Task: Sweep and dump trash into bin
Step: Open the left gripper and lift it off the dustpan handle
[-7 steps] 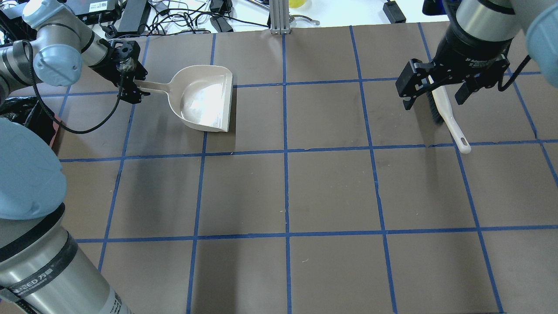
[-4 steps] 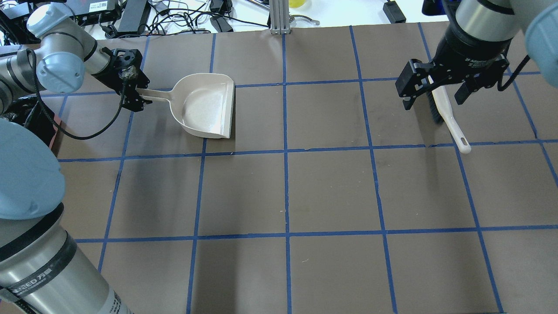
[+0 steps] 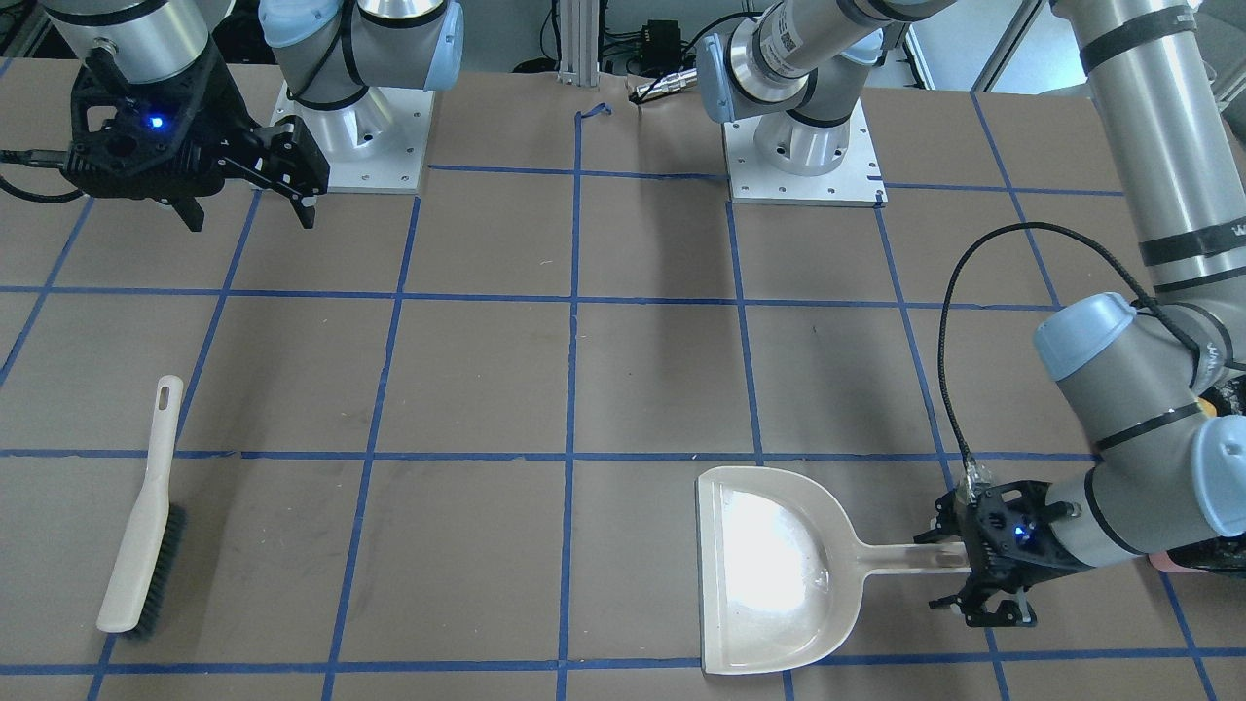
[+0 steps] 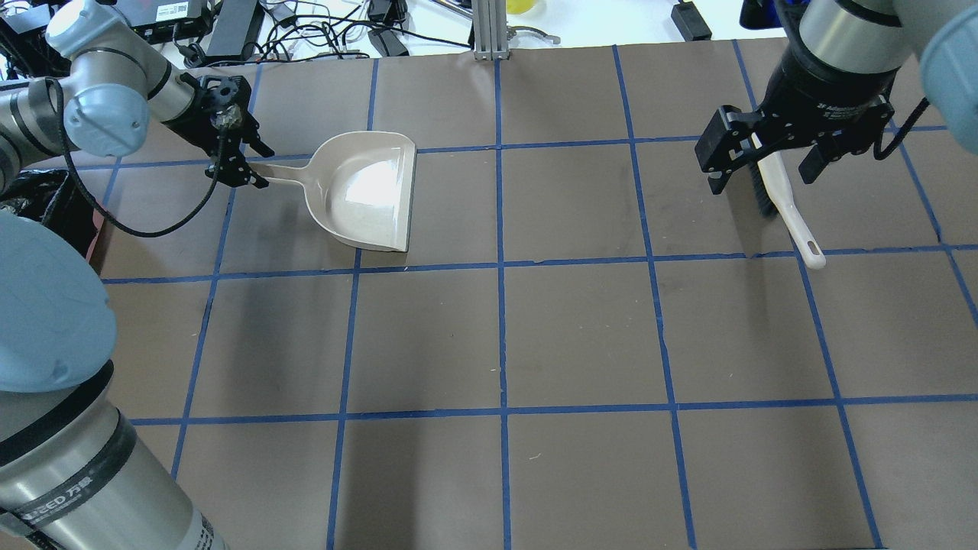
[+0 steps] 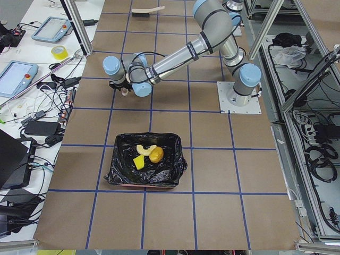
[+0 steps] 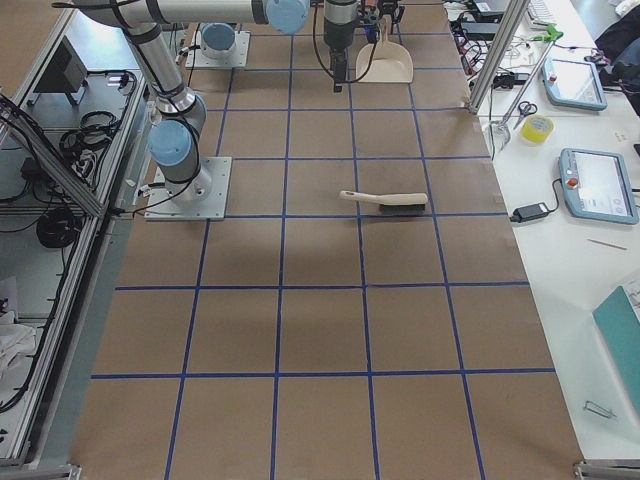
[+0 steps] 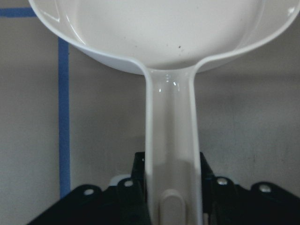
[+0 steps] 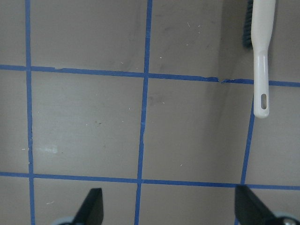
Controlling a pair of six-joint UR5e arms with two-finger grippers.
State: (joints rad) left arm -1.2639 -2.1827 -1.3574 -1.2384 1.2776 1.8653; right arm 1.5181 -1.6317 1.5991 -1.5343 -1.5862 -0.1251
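The trash lies inside the bin [image 5: 127,171], a pink box lined with a black bag: the tan croissant [image 5: 146,149], the yellow wedge [image 5: 139,162] and the golden-brown lump [image 5: 155,155]. My left gripper [image 4: 258,166] is opening around the handle of the beige dustpan [image 4: 367,191], which is empty and low over the table; it also shows in the front view [image 3: 769,574], as does the left gripper [image 3: 939,571]. My right gripper [image 4: 762,177] is open and empty, held above the brush [image 4: 787,210].
The bin's edge shows at the left of the overhead view [image 4: 46,200], beside my left arm. The brush [image 3: 146,526] lies flat on the table, handle toward the robot. Cables and devices lie beyond the table's far edge [image 4: 306,30].
My left gripper has shifted and turned the dustpan, so the pan now sits a little further right and lower in the overhead view. The right gripper and the brush have not moved.
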